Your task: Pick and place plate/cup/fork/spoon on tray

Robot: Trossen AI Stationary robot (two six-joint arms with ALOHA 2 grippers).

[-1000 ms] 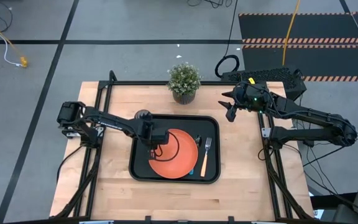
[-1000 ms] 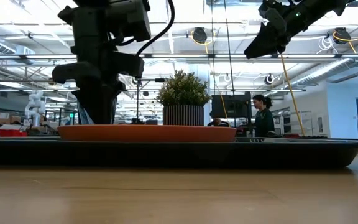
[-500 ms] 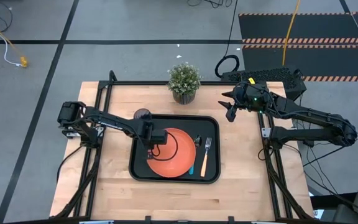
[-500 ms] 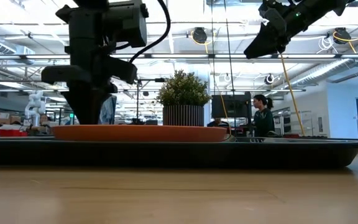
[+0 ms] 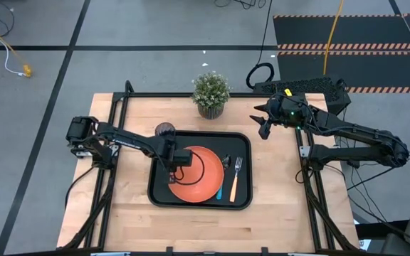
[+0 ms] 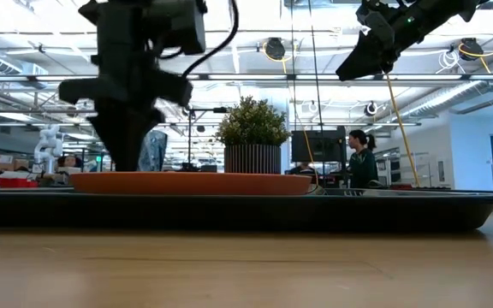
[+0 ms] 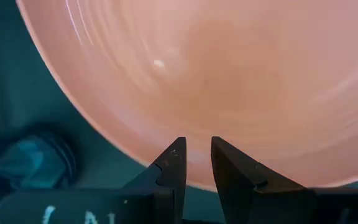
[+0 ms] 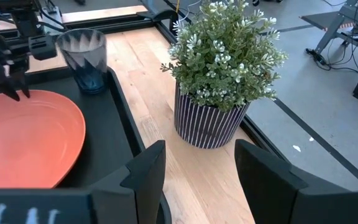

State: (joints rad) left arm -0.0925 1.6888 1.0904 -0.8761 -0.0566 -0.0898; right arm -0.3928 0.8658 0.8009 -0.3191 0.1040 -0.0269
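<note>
A big workshop hall stretches behind the wooden table (image 5: 127,213), with a potted plant (image 5: 211,92) at its far edge. The plate (image 5: 198,184) has slid a little leftward inside the tray (image 5: 164,197) over the last second, so it now sits more squarely there, beside the fork (image 5: 235,178) and spoon (image 5: 220,189). The left gripper (image 7: 196,163) hangs over the plate's left rim, fingers (image 7: 173,163) nearly closed, apparently holding nothing. The cup (image 5: 164,129) waits just inside the tray. The right gripper (image 5: 263,121) idles high, fingers open, empty.
</note>
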